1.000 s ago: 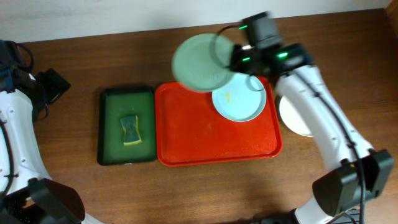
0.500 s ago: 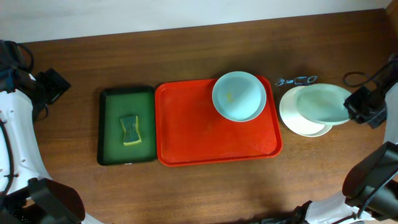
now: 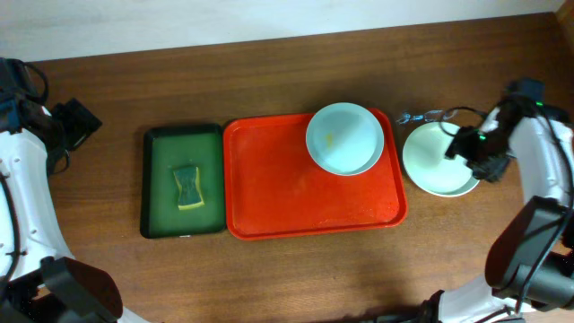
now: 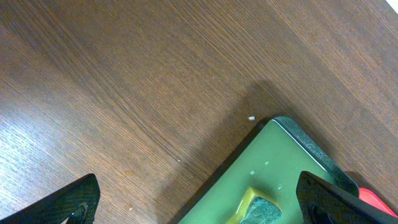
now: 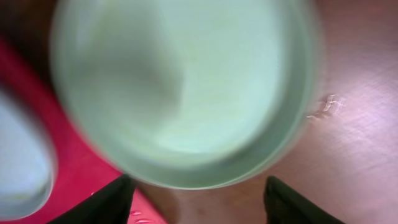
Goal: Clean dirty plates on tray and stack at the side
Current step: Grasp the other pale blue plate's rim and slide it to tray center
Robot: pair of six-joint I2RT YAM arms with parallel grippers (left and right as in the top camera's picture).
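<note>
The red tray (image 3: 296, 193) lies mid-table with one pale blue plate (image 3: 344, 137) in its far right corner, a yellowish smear on it. Right of the tray, a mint plate (image 3: 435, 161) rests on a white plate whose rim (image 3: 455, 192) peeks out below. My right gripper (image 3: 473, 149) hovers over that stack's right edge. In the right wrist view the mint plate (image 5: 180, 87) fills the frame, blurred, just beyond my right gripper (image 5: 199, 208); the jaws stand apart with nothing between them. My left gripper (image 4: 202, 205) is open over the table's left side.
A dark green tray (image 3: 184, 179) holding a yellow-green sponge (image 3: 187, 187) sits left of the red tray; its corner (image 4: 280, 162) and the sponge (image 4: 261, 210) show in the left wrist view. A small patch of water lies behind the stack.
My right arm carried the mint plate from above the tray to the right, onto the white plate, and its jaws opened. The left arm has not moved.
</note>
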